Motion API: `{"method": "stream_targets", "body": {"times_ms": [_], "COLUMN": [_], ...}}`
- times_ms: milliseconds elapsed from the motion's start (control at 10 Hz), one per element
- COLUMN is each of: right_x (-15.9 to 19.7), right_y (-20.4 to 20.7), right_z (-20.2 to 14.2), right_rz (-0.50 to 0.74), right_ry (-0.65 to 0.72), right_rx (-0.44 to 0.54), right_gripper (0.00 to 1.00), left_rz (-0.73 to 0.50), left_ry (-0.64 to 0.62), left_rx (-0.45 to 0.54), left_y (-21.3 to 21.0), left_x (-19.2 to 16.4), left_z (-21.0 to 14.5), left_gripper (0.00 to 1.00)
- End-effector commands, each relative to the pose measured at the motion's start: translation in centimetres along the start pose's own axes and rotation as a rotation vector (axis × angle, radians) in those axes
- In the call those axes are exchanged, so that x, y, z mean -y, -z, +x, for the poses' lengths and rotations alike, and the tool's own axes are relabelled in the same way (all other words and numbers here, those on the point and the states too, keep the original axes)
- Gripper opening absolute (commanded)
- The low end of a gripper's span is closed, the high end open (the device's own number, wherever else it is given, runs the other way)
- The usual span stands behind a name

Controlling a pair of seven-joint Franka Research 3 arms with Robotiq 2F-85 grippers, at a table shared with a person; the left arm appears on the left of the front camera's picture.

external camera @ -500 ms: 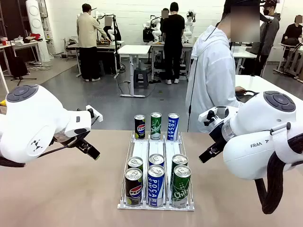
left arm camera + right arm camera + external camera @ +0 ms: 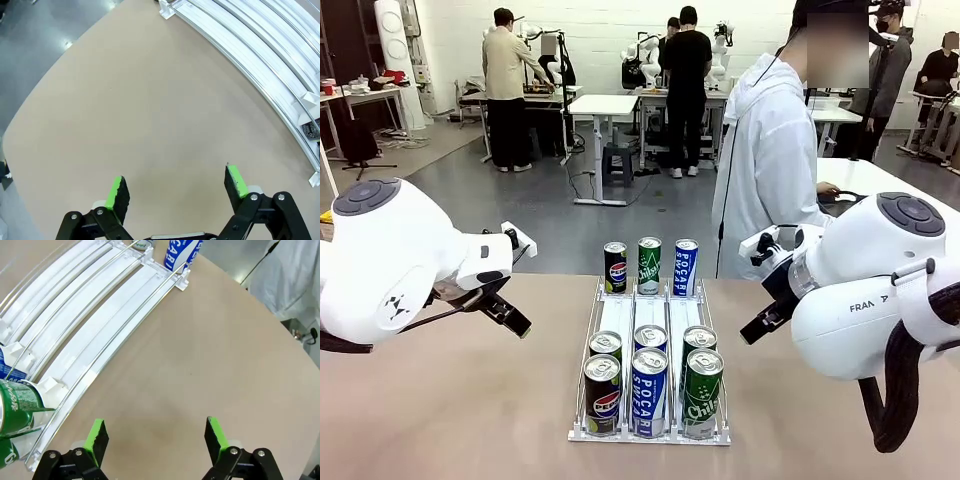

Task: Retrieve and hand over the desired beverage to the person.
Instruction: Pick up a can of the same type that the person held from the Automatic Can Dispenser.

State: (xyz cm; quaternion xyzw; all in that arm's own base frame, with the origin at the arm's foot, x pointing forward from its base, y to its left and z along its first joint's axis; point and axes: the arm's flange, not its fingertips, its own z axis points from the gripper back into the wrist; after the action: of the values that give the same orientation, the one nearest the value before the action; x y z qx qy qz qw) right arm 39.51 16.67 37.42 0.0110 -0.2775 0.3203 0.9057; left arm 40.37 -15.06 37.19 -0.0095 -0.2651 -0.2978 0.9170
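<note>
A white three-lane rack point(image 2: 650, 315) stands mid-table with drink cans at both ends. At the far end stand a Pepsi can point(image 2: 615, 268), a green Chilsung can point(image 2: 649, 265) and a blue Pocari can point(image 2: 686, 268). At the near end, several more cans of those brands fill the lanes, with a Pepsi point(image 2: 603, 395), a Pocari point(image 2: 649, 392) and a Chilsung point(image 2: 702, 392) in front. Nothing marks which beverage is desired. The person point(image 2: 770, 160) in a white hooded jacket stands beyond the far edge. My left gripper point(image 2: 176, 187) hovers open over bare table left of the rack. My right gripper point(image 2: 156, 434) hovers open to the rack's right.
The rack's edge point(image 2: 260, 65) curves past on the right of the left wrist view. In the right wrist view the rack point(image 2: 100, 335) lies to the left, with a green can point(image 2: 15, 400) close by. Bare tabletop point(image 2: 450, 400) flanks the rack on both sides.
</note>
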Motion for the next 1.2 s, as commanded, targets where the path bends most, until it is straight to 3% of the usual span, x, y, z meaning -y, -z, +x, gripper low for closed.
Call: {"method": "stream_targets", "body": {"times_ms": [0,1100], "right_x": [-0.01,-0.01], "right_y": [0.00,0.00], "right_z": [0.00,0.00], "right_rz": [0.000,0.000], "right_ry": [0.000,0.000], "right_rx": [0.000,0.000], "right_gripper": [1.00,1.00], "left_rz": [0.000,0.000], "left_ry": [0.000,0.000], "left_rx": [0.000,0.000], "left_y": [0.00,0.00], "left_x": [-0.01,0.01], "left_z": [0.00,0.00], "left_gripper": [1.00,1.00]}}
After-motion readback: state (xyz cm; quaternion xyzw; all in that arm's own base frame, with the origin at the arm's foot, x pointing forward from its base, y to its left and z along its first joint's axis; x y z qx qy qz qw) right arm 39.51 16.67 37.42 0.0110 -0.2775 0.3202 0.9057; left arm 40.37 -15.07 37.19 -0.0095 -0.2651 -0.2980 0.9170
